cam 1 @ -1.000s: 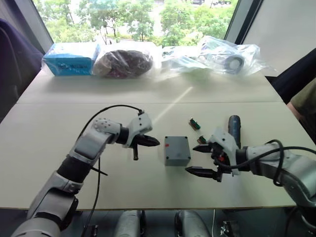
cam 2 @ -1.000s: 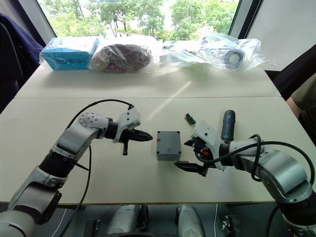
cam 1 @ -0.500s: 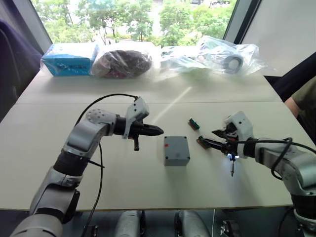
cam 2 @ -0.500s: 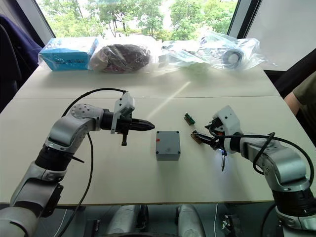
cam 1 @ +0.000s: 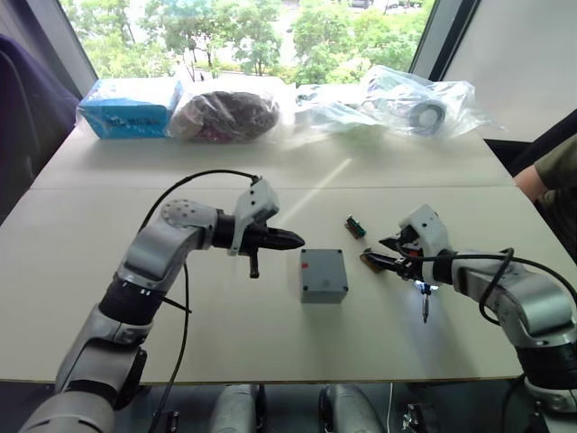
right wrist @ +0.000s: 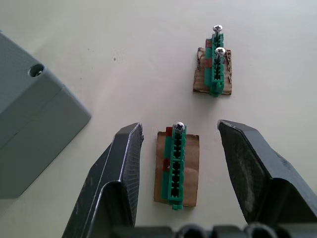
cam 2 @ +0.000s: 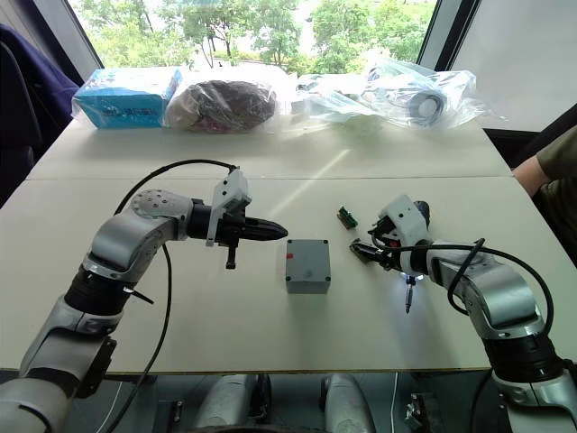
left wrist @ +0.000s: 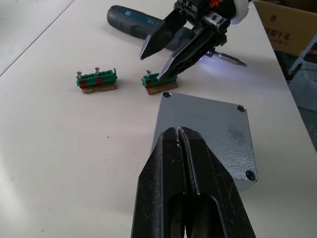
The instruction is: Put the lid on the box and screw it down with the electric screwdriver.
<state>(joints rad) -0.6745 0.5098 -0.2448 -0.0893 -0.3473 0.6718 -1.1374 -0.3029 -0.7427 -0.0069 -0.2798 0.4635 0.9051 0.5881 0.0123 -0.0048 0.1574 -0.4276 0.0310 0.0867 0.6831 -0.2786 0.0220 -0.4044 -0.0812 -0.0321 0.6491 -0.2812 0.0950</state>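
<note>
Box (cam 1: 323,275), lid (left wrist: 205,133) fitted, mid-table. Left gripper (left wrist: 181,144) closed, empty, held beside it. Right gripper (right wrist: 181,134) parted, straddling green screw holder (right wrist: 176,166). Electric screwdriver (left wrist: 136,23) lain beyond, behind right gripper.

Looked like an office or lab bench set up for assembly trials: pale tables (cam 1: 81,298) pushed together beneath a big window (cam 1: 243,36) with trees outside. Held bagged parts (cam 1: 415,104) and a blue carton (cam 1: 126,106) along the far edge, plus green terminal blocks (left wrist: 97,81) carrying screws and a cardboard box (left wrist: 290,25) off to one side.
</note>
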